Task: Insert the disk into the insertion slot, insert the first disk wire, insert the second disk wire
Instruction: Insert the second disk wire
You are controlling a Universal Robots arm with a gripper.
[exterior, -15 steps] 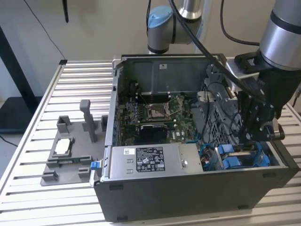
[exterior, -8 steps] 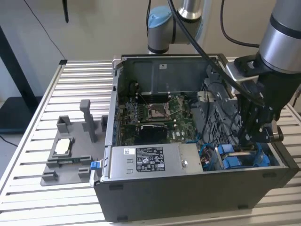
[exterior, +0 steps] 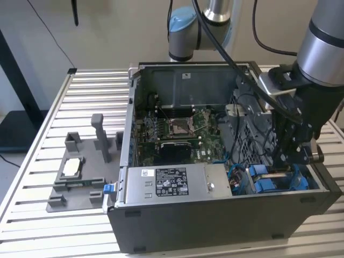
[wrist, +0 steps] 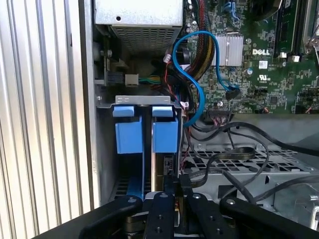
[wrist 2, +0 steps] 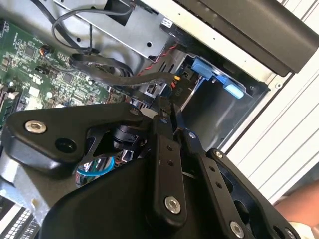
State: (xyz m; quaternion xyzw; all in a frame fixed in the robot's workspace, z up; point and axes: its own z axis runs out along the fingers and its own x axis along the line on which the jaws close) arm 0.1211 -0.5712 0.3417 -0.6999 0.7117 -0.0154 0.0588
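The black two-fingered gripper (exterior: 287,156) is lowered into the open dark grey computer case (exterior: 215,226), at the exterior view's right, directly over the grey metal insertion slot with bright blue plastic clips (wrist: 144,134). In the first wrist view the flat silver-beige disk in its blue carrier (wrist: 160,172) stands on edge inside that slot, its long axis running straight away from the fingers (wrist: 164,209) toward the clips. The fingers are drawn narrow and seem pinched on a small black connector (wrist 2: 167,107) at the disk's near end; whether it is seated I cannot tell. A bright blue data cable (wrist: 192,74) loops toward the green motherboard (wrist: 259,59). The disk's label is hidden.
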